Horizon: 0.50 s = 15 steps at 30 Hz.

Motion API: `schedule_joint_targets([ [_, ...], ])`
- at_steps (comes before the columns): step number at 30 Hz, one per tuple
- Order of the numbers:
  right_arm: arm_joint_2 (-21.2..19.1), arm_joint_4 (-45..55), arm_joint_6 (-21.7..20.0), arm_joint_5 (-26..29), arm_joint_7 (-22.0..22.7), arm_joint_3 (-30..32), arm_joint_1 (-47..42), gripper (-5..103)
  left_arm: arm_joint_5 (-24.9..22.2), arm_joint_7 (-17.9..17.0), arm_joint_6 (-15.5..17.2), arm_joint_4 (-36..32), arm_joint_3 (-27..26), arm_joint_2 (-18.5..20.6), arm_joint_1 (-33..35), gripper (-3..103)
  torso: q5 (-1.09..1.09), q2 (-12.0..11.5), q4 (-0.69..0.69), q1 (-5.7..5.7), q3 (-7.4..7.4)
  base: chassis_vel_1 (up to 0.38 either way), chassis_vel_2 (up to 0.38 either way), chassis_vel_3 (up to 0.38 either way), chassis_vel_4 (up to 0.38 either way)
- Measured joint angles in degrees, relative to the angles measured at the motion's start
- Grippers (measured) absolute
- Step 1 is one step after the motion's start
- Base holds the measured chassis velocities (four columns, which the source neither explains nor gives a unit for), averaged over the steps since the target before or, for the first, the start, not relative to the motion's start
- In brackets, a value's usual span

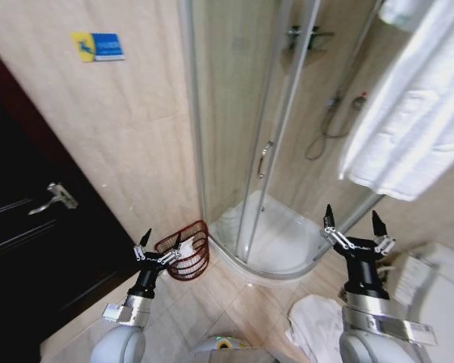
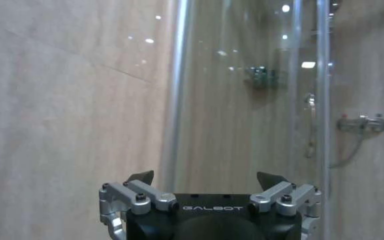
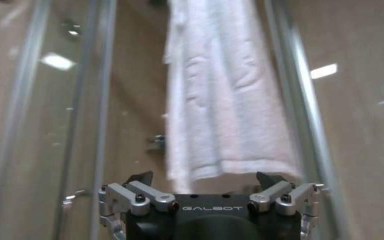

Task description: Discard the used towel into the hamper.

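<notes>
Each tool has a black body with silver linkage arms and black pointed tips. White "GALBOT" lettering marks it. The forearms are silver-grey.

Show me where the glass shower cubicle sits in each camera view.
Head view: shower cubicle fills the upper middle.
Left wrist view: its glass rises above the left claw.
Right wrist view: its posts flank the hanging towel, above the right claw.
Shared landmark: the metal frame post.

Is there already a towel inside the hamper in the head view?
It looks like it, the hamper by the wall shows something white through its open weave, while a crumpled white towel lies on the floor near the right arm.
</notes>
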Motion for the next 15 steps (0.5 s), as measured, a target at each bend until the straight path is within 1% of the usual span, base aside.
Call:
schedule_joint_targets([
  [1, 0.0, 0.0, -0.3, 0.2, 0.1, 0.3, 0.0, 100, 0.0, 0.0, 0.0, 0.0, 0.0, 0.0, 0.0, 100, -0.01, 0.0, -0.01, 0.0, 0.0, -0.082, -0.083, -0.081, -0.083],
  [2, -0.5, 0.0, -1.8, 1.3, 0.4, 1.6, 0.1, 100, 0.0, 0.0, 0.0, 0.0, 0.0, 0.0, 0.0, 100, 0.0, 0.0, -0.01, 0.0, 0.0, -0.034, -0.056, -0.025, -0.017],
  [3, -0.5, 0.0, -1.8, 1.3, 0.4, 1.6, 0.1, 100, 0.0, 0.0, 0.0, 0.0, 0.0, 0.0, 0.0, 100, 0.0, 0.0, -0.01, 0.0, 0.0, -0.034, -0.056, -0.025, -0.017],
  [6, -2.8, 0.0, -6.3, 5.7, 0.3, 5.5, 0.9, 100, 0.0, 0.0, 0.0, 0.0, 0.0, 0.0, 0.0, 100, 0.0, 0.0, 0.01, 0.0, 0.0, 0.0, 0.0, 0.0, 0.0],
  [7, -3.6, 0.0, -7.0, 6.8, 0.3, 6.6, 1.5, 100, 0.0, 0.0, 0.0, 0.0, 0.0, 0.0, 0.0, 100, 0.0, 0.0, 0.01, 0.0, 0.0, 0.0, 0.0, 0.0, 0.0],
  [8, -3.6, 0.0, -7.0, 6.8, 0.3, 6.6, 1.5, 100, 0.0, 0.0, 0.0, 0.0, 0.0, 0.0, 0.0, 100, 0.0, 0.0, 0.01, 0.0, 0.0, 0.0, 0.0, 0.0, 0.0],
  [10, -5.8, 0.0, -8.0, 9.1, 0.0, 8.4, 2.6, 100, 0.0, 0.0, 0.0, 0.0, 0.0, 0.0, 0.0, 100, 0.0, 0.0, 0.02, 0.0, 0.0, 0.0, 0.0, 0.0, 0.0],
  [15, -7.4, 0.0, -8.0, 10.1, -0.6, 9.0, 2.9, 100, 0.0, 0.0, 0.0, 0.0, 0.0, 0.0, 0.0, 100, 0.0, 0.0, 0.02, 0.0, 0.0, 0.0, 0.0, 0.0, 0.0],
])
